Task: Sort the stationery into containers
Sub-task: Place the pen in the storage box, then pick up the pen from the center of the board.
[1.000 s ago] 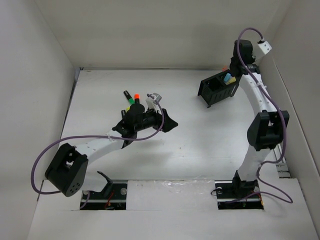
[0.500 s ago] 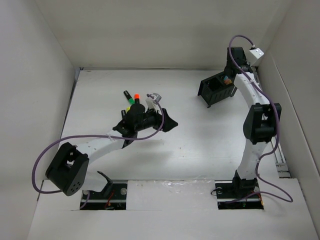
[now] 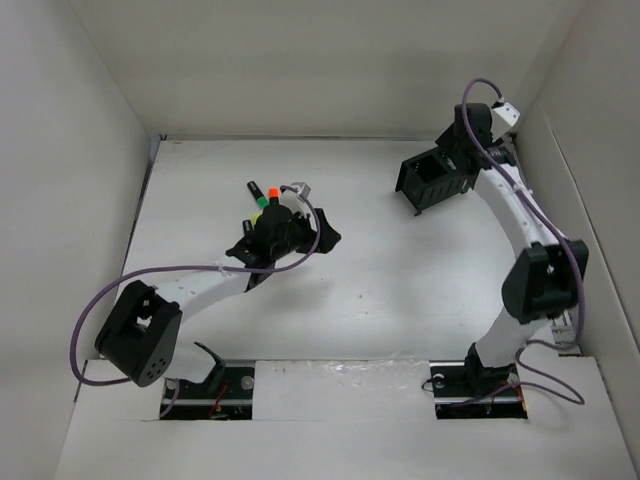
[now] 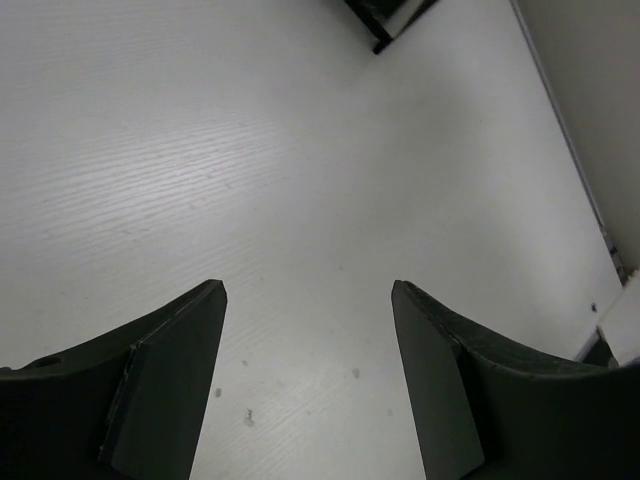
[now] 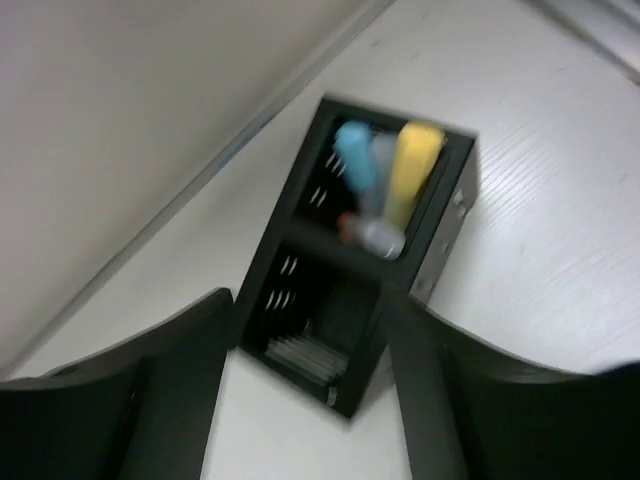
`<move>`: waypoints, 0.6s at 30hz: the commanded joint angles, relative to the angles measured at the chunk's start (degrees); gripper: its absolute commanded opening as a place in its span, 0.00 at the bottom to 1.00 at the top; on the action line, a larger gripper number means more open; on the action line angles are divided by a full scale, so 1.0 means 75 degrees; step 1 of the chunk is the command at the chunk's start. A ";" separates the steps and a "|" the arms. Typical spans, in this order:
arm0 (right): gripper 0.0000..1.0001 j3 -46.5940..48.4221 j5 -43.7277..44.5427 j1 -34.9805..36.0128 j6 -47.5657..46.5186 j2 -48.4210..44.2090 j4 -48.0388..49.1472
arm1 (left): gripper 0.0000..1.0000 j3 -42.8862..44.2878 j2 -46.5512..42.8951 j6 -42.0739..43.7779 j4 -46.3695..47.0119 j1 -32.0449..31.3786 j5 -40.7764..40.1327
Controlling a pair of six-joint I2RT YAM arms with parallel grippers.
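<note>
The black slatted organiser (image 3: 432, 180) (image 5: 345, 330) stands at the back right. In one of its compartments, the right wrist view shows a light blue marker (image 5: 354, 160), a yellow marker (image 5: 414, 165) and a pale one (image 5: 380, 238). My right gripper (image 3: 455, 152) (image 5: 312, 300) hovers over the organiser, open and empty. Left of centre on the table lie an orange-tipped marker (image 3: 273, 191), a green one (image 3: 265, 202) and a yellow one (image 3: 257, 213), partly hidden by my left arm. My left gripper (image 3: 327, 238) (image 4: 308, 290) is open over bare table just right of them.
White walls enclose the table on the left, back and right; the organiser sits close to the back right corner. A corner of the organiser (image 4: 388, 18) shows at the top of the left wrist view. The table edge (image 4: 570, 150) runs along the right.
My right gripper has opened and let go of the orange-ended marker, which now stands in the organiser. The right arm has swung out to the right. The left wrist has turned slightly.
</note>
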 commanded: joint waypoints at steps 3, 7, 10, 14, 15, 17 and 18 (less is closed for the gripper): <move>0.34 -0.2153 -0.2507 0.0858 0.0086 -0.2626 0.0980 | 0.64 0.0721 0.0001 -0.0389 -0.1205 0.0414 -0.2046; 0.00 -0.3924 -0.3563 0.1421 0.0004 -0.3987 0.1696 | 0.60 0.1050 0.0001 -0.0893 -0.2146 0.0765 -0.3128; 0.00 -0.4968 -0.3972 0.1668 0.0004 -0.4691 0.2199 | 0.56 0.1132 0.0001 -0.1350 -0.2323 0.1326 -0.2898; 0.06 -0.5579 -0.4315 0.2147 -0.0160 -0.4786 0.2482 | 0.54 0.1237 0.0153 -0.1364 -0.2323 0.1669 -0.2744; 0.13 -0.5649 -0.4176 0.2334 -0.0230 -0.4786 0.2482 | 0.54 0.1400 0.0223 -0.1247 -0.2416 0.1669 -0.2814; 0.23 -0.5650 -0.4034 0.2452 -0.0324 -0.4786 0.2482 | 0.54 0.1681 0.0526 -0.1072 -0.2684 0.1669 -0.3058; 0.29 -0.5731 -0.3952 0.2453 -0.0324 -0.4786 0.2482 | 0.54 0.2043 0.0679 -0.0977 -0.2791 0.1669 -0.3200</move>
